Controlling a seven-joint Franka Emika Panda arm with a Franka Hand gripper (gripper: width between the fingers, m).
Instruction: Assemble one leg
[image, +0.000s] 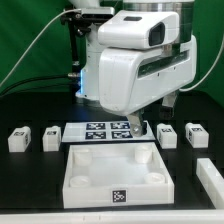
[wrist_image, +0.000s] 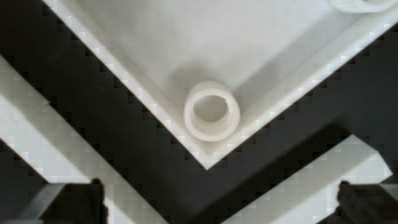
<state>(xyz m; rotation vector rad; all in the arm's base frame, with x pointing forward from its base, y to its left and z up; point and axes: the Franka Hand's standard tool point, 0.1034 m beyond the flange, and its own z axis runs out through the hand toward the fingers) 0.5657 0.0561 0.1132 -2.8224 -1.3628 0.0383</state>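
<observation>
Two small white plastic block-shaped pegs sit toward table edge on exterior view's right of tool (image: 139, 128). Nearest leg (image: 167, 135) well behind it. Tool released, empty, over large white square tray (image: 85, 188) corner socket (wrist_image: 214, 110).

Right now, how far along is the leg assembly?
Nothing looks done: the corner socket of the tray is empty, and the legs lie loose on the table. In hand: nothing; the gripper hangs open over that corner. Left: pick up a leg and seat it.
</observation>
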